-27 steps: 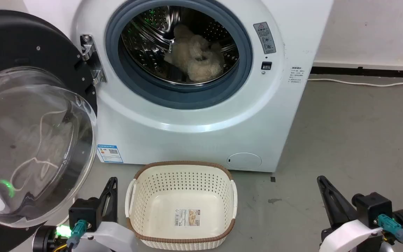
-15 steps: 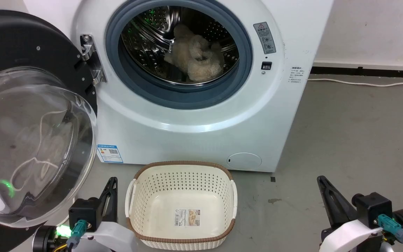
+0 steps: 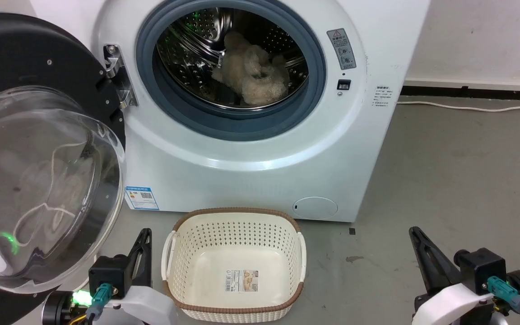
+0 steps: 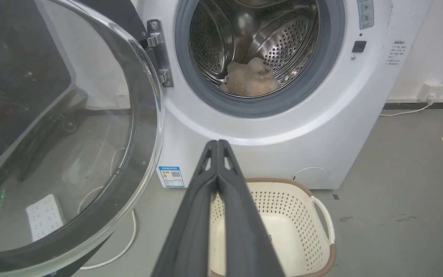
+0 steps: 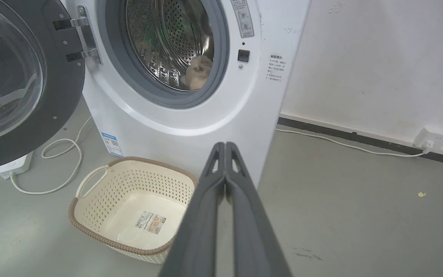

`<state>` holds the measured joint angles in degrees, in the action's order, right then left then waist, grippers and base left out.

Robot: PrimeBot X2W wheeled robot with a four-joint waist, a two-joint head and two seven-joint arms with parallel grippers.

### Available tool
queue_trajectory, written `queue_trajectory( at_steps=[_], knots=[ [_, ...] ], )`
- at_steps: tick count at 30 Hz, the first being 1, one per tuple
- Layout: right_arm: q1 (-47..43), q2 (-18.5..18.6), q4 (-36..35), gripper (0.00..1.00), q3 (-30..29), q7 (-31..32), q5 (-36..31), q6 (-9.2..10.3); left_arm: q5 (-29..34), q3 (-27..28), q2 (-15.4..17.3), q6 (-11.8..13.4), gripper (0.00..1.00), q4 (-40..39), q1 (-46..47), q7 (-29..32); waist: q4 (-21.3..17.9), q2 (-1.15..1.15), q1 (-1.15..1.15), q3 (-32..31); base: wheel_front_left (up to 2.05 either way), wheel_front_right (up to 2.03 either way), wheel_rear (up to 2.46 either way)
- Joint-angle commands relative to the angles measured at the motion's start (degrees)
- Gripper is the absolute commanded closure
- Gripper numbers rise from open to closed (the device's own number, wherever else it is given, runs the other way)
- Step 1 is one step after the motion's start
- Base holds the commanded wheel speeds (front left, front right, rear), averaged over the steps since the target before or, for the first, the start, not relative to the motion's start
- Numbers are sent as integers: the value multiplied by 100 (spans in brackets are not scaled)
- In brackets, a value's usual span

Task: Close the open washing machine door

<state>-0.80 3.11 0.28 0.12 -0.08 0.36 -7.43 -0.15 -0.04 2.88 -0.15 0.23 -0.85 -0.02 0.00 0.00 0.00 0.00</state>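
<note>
The white washing machine (image 3: 251,171) stands ahead with its porthole uncovered; a beige fluffy item (image 3: 253,76) lies in the steel drum. Its black-framed door (image 3: 39,180) with the bulging glass bowl is swung wide open to the left, hanging on the metal hinge (image 3: 118,76). My left gripper (image 3: 145,234) is shut and empty at the lower left, just right of the door's glass and apart from it. My right gripper (image 3: 415,232) is shut and empty at the lower right. In the left wrist view the door (image 4: 64,127) is at the left and the shut gripper (image 4: 218,143) points at the machine's front.
A cream perforated basket (image 3: 235,264) with a brown rim sits on the grey floor before the machine, between my grippers. A white power strip (image 5: 14,165) and cable (image 5: 58,148) lie on the floor under the door. A wall socket (image 5: 429,136) is at the right.
</note>
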Motion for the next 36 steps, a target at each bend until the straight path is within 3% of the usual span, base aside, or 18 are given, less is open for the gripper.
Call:
queue_trajectory(
  at_steps=[1,4,5,24,36],
  knots=[
    [80,-24,-28,100,-12,8,-36,-6,15,4,-1,15,100,-23,85,2,0,0,0,0,0,0,0],
    [80,-24,-28,100,-12,8,-36,-6,15,4,-1,15,100,-23,85,2,0,0,0,0,0,0,0],
    [-3,1,2,0,2,0,3,0,-1,-2,0,-1,0,2,-2,-1,0,0,0,0,0,0,0],
    [-68,-2,22,0,-29,-181,138,-1,-13,-58,15,-47,0,46,5,-185,117,0,0,-25,0,0,0],
    [-92,-1,142,0,166,-373,255,-1,-36,-92,87,-92,0,71,-57,-376,682,0,0,-105,0,0,0]
  ],
)
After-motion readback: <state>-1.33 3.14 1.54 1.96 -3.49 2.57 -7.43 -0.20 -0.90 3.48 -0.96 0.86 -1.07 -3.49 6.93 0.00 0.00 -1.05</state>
